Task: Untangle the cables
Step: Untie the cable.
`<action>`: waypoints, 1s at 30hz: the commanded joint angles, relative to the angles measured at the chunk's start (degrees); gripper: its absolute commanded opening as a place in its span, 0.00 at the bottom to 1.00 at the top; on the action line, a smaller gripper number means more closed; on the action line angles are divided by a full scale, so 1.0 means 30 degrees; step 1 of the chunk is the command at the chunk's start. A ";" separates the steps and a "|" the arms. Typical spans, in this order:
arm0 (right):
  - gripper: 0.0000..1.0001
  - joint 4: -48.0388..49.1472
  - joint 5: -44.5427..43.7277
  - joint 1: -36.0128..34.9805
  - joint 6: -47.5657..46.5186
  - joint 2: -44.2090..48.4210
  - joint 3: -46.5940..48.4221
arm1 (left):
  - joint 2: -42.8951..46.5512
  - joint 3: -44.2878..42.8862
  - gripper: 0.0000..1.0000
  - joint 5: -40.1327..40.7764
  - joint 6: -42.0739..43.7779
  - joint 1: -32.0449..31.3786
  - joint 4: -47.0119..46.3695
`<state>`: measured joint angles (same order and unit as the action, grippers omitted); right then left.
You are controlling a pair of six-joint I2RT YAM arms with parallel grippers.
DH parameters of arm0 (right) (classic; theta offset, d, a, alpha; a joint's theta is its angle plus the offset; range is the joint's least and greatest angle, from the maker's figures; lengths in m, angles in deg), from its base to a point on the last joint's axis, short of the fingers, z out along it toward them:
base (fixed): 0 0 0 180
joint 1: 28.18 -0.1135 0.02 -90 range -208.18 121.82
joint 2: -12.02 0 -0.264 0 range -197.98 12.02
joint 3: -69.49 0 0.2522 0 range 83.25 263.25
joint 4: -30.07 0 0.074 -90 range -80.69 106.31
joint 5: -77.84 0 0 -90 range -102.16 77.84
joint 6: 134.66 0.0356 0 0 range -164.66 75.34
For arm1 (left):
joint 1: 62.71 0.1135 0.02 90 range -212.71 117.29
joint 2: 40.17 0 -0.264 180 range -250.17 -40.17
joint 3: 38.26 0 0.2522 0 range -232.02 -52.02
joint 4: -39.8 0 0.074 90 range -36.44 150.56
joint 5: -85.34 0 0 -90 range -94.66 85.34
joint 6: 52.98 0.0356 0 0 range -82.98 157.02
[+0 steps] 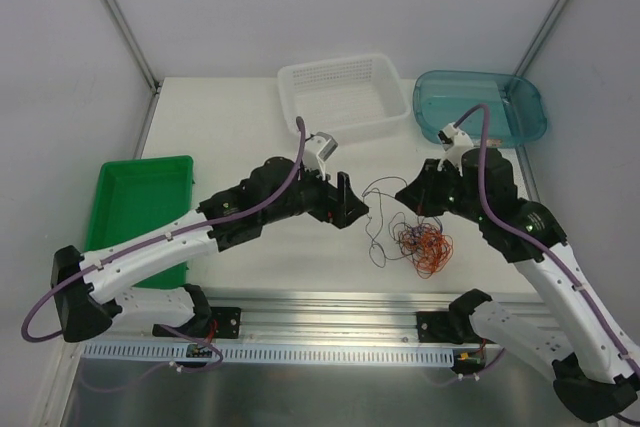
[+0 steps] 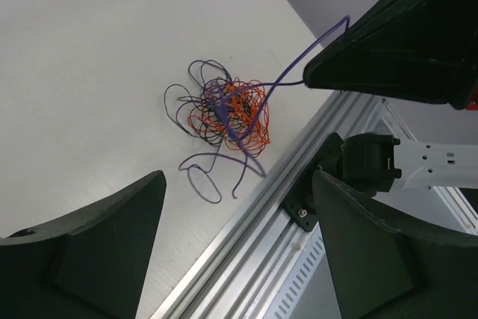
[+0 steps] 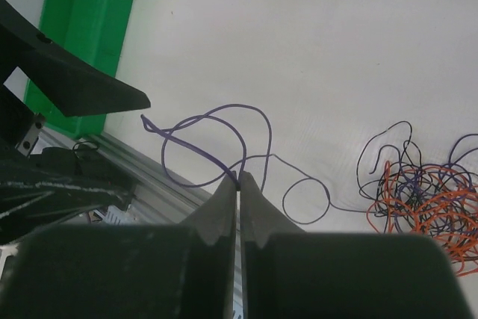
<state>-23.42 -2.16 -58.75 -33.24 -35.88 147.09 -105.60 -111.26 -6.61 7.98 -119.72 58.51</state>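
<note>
- Presently the right tool point(image 3: 239, 178) is clamped on a purple strand point(image 3: 239, 106) of the cables point(image 1: 425, 247).
- Left tool point(image 1: 350, 205) stands apart, holding nothing.
- The tangle lies near-centre on the counter point(image 1: 300, 267).

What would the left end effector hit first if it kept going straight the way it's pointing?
Most likely the purple strand held up by the right end effector, or that end effector itself, straight ahead of the left end effector; depth is hard to judge.
</note>
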 commanded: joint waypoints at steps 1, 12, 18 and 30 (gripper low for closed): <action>0.01 0.0205 -0.3213 -0.1553 0.1697 -0.0350 0.0138 | -0.0718 -0.0964 0.79 0.2233 -0.0750 -0.1089 -0.2703; 0.01 0.0585 -0.6086 -0.4166 0.2638 -0.1025 0.0343 | -0.2858 -0.0645 0.47 0.5045 -0.2332 -0.2030 -0.2559; 0.01 0.0586 -0.6437 -0.4665 0.2639 -0.1288 0.0139 | -0.2801 -0.0350 0.00 0.5750 -0.2129 -0.2031 -0.2383; 0.01 0.1225 -0.2850 -0.2269 0.2492 -0.1407 -0.2728 | 0.1825 0.4567 0.00 0.4022 0.1502 -0.2001 -0.7058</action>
<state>-22.61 -17.37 -69.13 -26.22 -40.23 141.12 -104.90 -101.03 6.57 8.11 -125.36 46.95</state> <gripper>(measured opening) 0.019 0.009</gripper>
